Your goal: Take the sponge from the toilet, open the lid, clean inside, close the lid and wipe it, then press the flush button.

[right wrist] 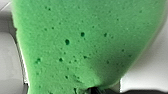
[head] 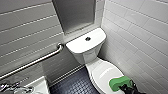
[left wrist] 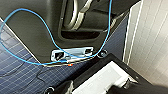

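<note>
At the front of the closed lid (head: 103, 73), the right gripper (head: 125, 87) pinches the green sponge (head: 119, 82) by its near end

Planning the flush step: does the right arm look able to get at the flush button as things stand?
Probably yes: the flush button lies bare on the tank top, and the way from the right gripper over the shut lid looks free.
</note>
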{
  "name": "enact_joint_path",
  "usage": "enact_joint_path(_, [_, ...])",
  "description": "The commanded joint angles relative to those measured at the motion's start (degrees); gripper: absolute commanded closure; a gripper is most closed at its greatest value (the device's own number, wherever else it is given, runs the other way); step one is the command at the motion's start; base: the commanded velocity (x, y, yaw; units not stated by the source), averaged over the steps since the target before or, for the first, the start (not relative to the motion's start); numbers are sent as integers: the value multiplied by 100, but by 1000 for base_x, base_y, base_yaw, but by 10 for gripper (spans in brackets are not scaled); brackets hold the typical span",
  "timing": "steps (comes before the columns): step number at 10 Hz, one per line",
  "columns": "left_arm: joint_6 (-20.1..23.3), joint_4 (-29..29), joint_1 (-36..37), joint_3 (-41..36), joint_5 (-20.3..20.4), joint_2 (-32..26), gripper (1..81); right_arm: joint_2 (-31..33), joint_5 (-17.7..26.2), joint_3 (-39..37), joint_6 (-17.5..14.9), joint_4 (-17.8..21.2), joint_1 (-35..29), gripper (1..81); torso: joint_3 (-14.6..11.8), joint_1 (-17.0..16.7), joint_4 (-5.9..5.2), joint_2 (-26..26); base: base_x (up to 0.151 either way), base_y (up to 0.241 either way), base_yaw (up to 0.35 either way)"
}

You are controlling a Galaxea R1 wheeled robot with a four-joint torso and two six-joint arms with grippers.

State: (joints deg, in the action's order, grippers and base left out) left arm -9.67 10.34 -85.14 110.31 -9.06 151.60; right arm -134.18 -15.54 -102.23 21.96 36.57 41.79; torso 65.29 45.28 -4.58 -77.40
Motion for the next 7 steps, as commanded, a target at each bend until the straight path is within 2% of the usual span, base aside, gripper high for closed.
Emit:
enact_joint_path(1, [17, 12, -200, -124, -553, -86, 10, 627, 43, 459, 19, -36, -228, 811, 0, 0, 0, 0, 0, 0, 0])
enact_joint_path(4, [26, 12, -200, -141, -553, -77, 10, 908, -195, 749, 19, -98, 264, 811, 0, 0, 0, 0, 0, 0, 0])
enact_joint_path(7, [26, 20, -201, -159, -544, -85, 10, 996, -494, 1153, 28, -300, 1029, 811, 0, 0, 0, 0, 0, 0, 0])
